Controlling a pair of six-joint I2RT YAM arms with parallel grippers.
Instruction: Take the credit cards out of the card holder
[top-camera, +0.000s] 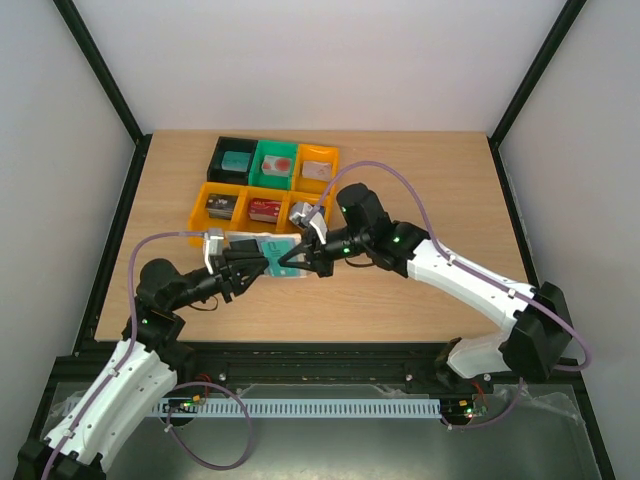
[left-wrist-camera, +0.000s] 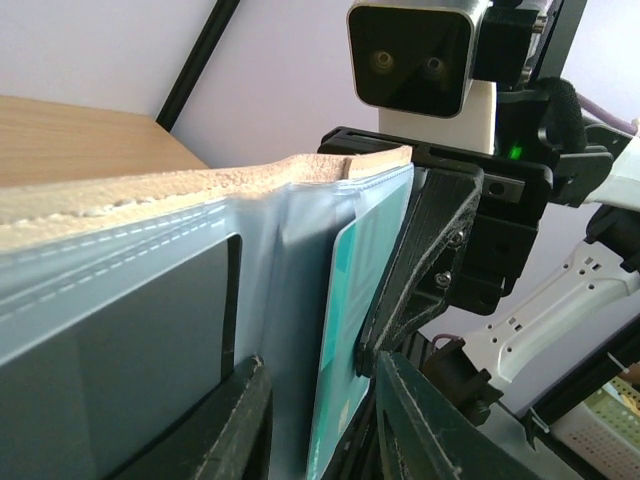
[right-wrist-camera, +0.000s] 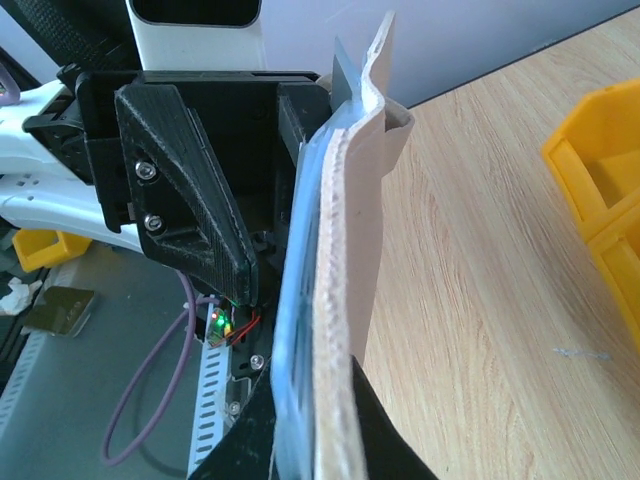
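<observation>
The card holder is spread open between both grippers, just in front of the bins. In the left wrist view its tan edge runs along the top and its grey-blue inside faces the camera. A teal credit card stands in its right pocket. My left gripper has its jaws partly apart, astride that pocket and card, with a gap on each side. My right gripper is shut on the holder's edge, tan layer and blue layer both pinched. One of its black fingers rests against the card.
Behind the holder stand a black bin, a green bin and orange bins, each holding small flat items. An orange bin shows at the right of the right wrist view. Bare wooden table lies right of the bins.
</observation>
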